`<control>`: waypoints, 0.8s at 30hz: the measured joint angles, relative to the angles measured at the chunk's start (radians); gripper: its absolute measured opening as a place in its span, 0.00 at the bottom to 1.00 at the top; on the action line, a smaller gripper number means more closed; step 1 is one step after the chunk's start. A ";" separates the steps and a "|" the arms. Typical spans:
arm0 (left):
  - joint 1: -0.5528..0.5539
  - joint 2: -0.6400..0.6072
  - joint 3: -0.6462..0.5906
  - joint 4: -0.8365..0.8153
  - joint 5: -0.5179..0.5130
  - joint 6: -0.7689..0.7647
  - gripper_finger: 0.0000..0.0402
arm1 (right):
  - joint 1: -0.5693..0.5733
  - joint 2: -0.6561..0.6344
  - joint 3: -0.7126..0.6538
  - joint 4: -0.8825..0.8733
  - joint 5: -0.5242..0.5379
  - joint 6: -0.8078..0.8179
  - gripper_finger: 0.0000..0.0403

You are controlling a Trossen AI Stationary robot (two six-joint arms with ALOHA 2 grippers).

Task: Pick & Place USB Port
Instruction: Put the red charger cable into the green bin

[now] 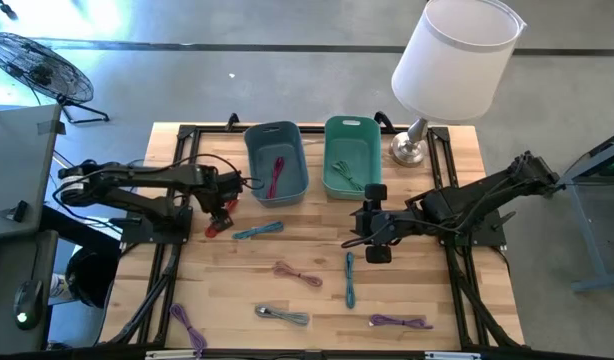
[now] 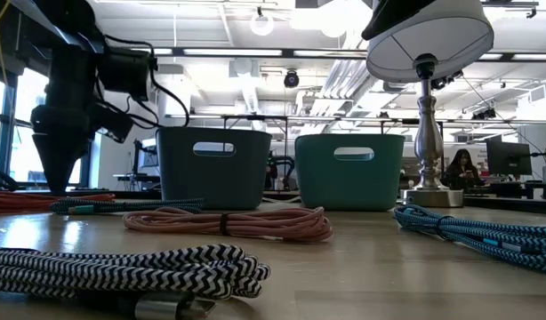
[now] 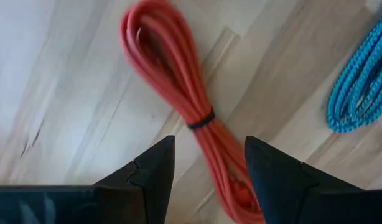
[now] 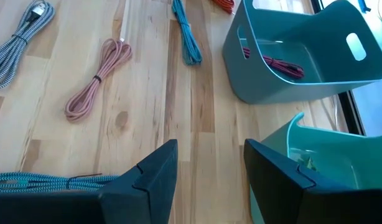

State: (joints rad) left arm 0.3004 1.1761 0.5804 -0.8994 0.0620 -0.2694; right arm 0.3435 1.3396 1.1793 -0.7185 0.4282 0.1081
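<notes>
A coiled red cable [image 3: 185, 99] lies flat on the wooden table, also seen as the red cable [image 1: 219, 226] near the left side. My left gripper [image 3: 209, 168] hovers open just above it, fingers astride its lower coil; in the low view the left gripper [image 2: 58, 169] points down. My right gripper [image 4: 209, 174] is open over the table's middle, the right gripper [image 1: 375, 240] near the teal bin [image 1: 349, 156]. The blue-grey bin [image 1: 277, 162] holds a dark red cable [image 1: 278, 175]; the teal bin holds a green one [image 1: 345, 172].
Other bundled cables lie about: blue [image 1: 259, 231], pink [image 1: 297, 272], teal [image 1: 349, 278], grey striped [image 1: 283, 316], two purple [image 1: 399, 321] [image 1: 187, 327]. A lamp [image 1: 453, 60] stands at the far right corner.
</notes>
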 joint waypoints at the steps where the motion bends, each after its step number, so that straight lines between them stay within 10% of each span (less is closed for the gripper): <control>1: 0.000 0.007 0.000 0.013 0.000 0.003 0.47 | 0.000 0.000 0.000 0.000 0.000 0.000 0.44; 17: 0.000 0.161 0.004 0.083 -0.071 0.110 0.46 | 0.000 0.001 -0.094 0.076 -0.011 -0.016 0.44; 24: -0.001 0.179 0.008 0.095 -0.105 0.221 0.09 | 0.001 0.001 -0.207 0.217 -0.022 -0.036 0.44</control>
State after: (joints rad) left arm 0.2996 1.3549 0.5887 -0.8039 -0.0429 -0.0483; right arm 0.3440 1.3403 0.9724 -0.5016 0.4064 0.0718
